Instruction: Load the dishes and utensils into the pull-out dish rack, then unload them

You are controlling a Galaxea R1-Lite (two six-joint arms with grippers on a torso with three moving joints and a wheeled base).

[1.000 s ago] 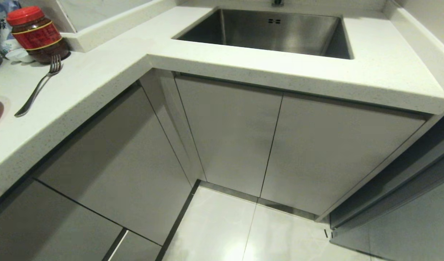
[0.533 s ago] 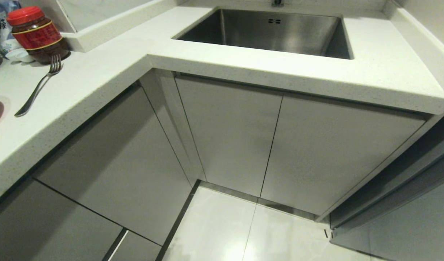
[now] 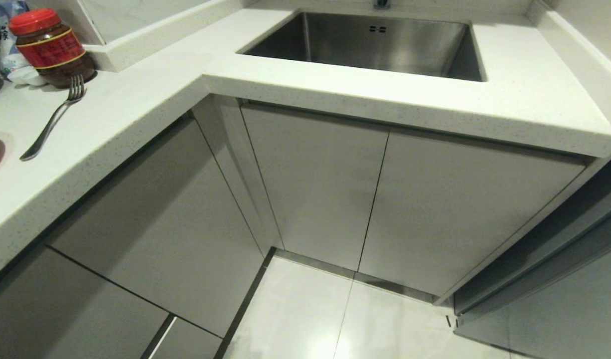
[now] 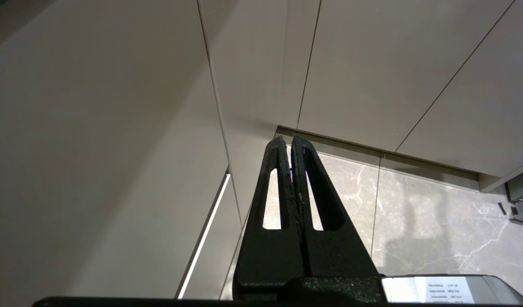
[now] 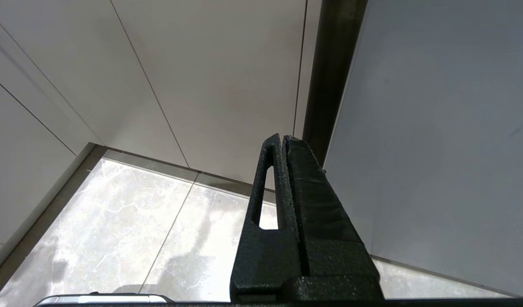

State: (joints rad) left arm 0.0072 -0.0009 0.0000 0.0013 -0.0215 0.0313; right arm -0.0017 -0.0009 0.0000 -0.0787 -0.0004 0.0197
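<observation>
- The fork point(image 3: 54, 119) lies on the countertop point(image 3: 151, 94) near its left edge, tines just beside the red-lidded jar point(image 3: 51, 47); the pull-out dish rack is not seen — every cabinet front is closed.
- Left gripper point(image 4: 291, 147) — jaws pressed together, empty, low by the cabinet fronts; judged best next: open before reaching.
- Right gripper point(image 5: 283, 143) likewise closed, empty.
- Head view matches the earlier frames; nothing shifted.
</observation>
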